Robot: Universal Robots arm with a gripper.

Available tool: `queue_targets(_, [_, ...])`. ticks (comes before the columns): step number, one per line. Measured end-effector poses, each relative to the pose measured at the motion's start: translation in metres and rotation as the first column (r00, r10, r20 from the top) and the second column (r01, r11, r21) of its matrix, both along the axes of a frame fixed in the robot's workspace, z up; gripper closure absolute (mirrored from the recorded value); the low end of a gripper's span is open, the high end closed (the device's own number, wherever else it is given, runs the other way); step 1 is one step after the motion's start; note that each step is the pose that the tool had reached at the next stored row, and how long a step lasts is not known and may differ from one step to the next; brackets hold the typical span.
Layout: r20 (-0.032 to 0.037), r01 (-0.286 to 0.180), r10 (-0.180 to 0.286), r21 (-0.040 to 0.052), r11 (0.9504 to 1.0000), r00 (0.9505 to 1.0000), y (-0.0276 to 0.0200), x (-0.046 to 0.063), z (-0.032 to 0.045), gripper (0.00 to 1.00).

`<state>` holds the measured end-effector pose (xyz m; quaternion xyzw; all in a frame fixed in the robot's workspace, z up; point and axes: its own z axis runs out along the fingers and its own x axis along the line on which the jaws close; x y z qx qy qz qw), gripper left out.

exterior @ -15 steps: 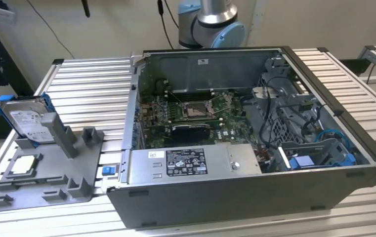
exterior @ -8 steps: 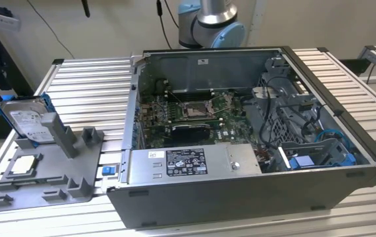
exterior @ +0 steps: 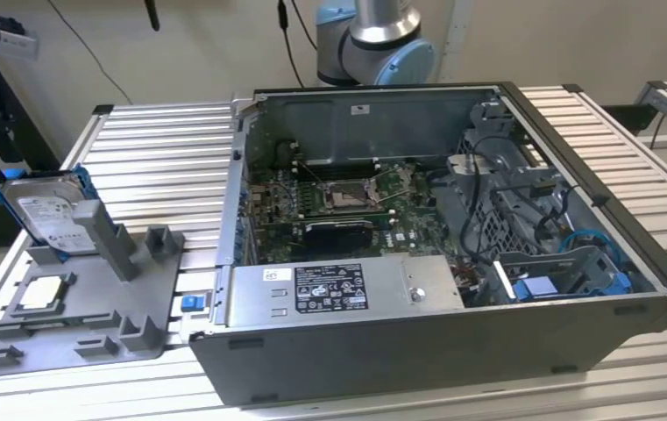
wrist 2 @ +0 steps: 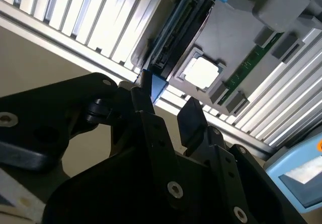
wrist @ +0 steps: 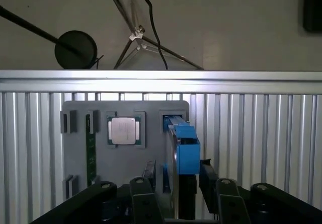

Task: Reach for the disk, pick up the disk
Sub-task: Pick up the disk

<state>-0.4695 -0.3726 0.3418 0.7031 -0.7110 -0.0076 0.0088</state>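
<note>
Black gripper [wrist: 179, 177], fingers spread, straddles the blue-framed silver rectangular disk [wrist: 185, 146] standing upright in the grey plastic tray [wrist: 126, 108], exterior view's far left.

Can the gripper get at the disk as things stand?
Probably yes: in the first wrist view the disk stands on edge in the grey holder, between the open fingers of the gripper, with nothing else in the gap.
</note>
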Motion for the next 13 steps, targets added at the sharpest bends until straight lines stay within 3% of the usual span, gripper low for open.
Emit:
queue_targets(5, [0.0003,0.000,0.000,0.0002,1.0000,1.0000,0.0001,0.000,-0.0021,0.00])
queue_targets(13, [0.0000,0.000,0.000,0.0000,1.0000,1.0000,0.0043,-0.001,-0.0161,0.00])
